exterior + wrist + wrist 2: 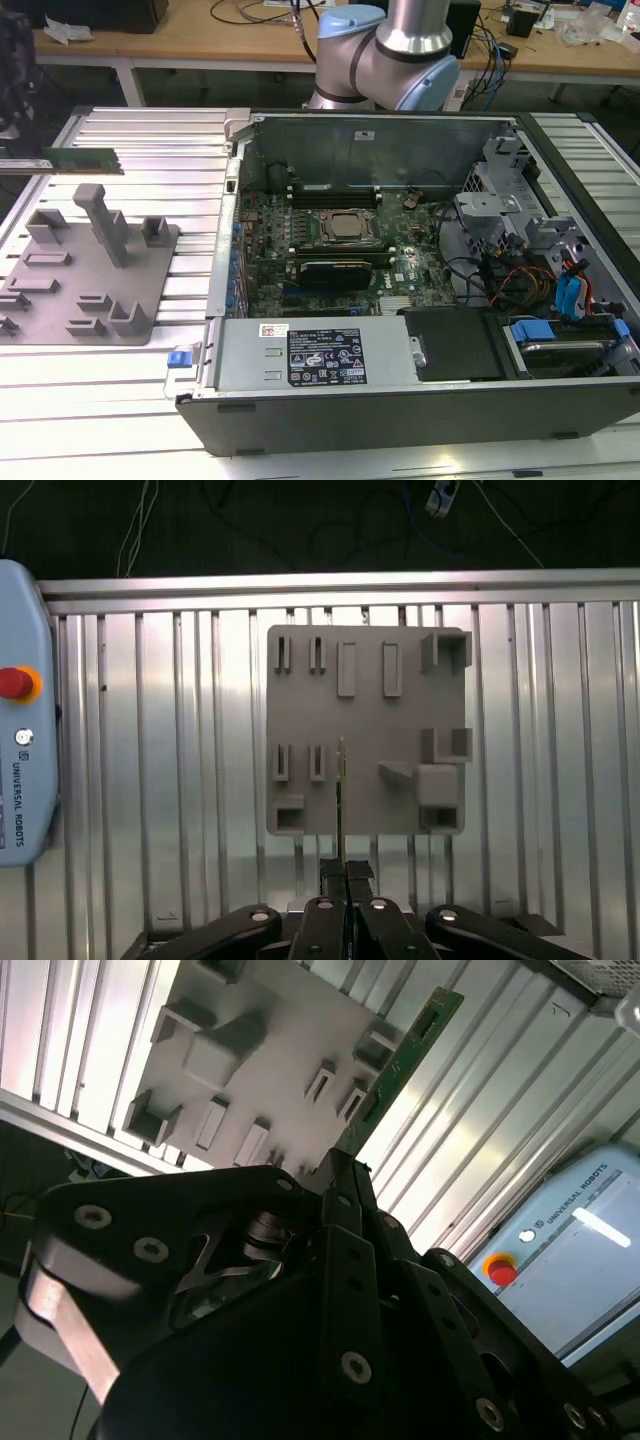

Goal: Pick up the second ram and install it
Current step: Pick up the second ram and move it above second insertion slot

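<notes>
Closed tightly on the middle of the second ram (pixel 340 800), the claw (pixel 341 875) carried the thin green stick, which was seen edge-on in the first wrist view. In the second wrist view the same stick (pixel 402 1065) stood out from between the dark fingers (pixel 345 1190) as a long narrow board. Under it lay the grey tray (pixel 370 695) with its empty slots and its post (pixel 437 780), resting on the ribbed metal desk (pixel 150 780). As far as I could judge, the stick hung above the tray and did not touch it. In the exterior view the stick (pixel 82 161) was level in the air at the exterior view's left, above the tray (pixel 60 300). It was well apart from the open computer case (pixel 400 400) toward the exterior view's right. Inside the case, the motherboard (pixel 400 270) showed the square silver processor (pixel 347 227) with long slots (pixel 335 196) beside it. So I judged the picking-up as done, while the installing was not yet done, because the stick was nowhere near the slots.
</notes>
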`<move>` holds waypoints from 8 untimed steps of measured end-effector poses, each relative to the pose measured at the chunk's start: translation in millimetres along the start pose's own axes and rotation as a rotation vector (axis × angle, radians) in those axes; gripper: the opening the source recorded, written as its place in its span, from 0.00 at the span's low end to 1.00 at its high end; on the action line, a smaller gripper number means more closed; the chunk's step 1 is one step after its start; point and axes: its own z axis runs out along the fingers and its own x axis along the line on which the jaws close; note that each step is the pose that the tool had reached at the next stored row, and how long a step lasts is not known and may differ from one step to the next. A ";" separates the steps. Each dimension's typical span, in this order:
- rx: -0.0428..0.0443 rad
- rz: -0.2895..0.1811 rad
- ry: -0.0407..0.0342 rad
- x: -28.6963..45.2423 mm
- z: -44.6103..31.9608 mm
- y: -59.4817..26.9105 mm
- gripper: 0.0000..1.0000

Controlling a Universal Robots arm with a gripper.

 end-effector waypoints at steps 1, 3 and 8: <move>0.0000 0.000 0.0000 -0.2 -0.1 -3.7 0.09; 0.0001 0.000 -0.0001 -0.5 -0.4 -14.3 0.09; 0.0000 0.000 0.0000 -1.2 -0.4 -35.3 0.09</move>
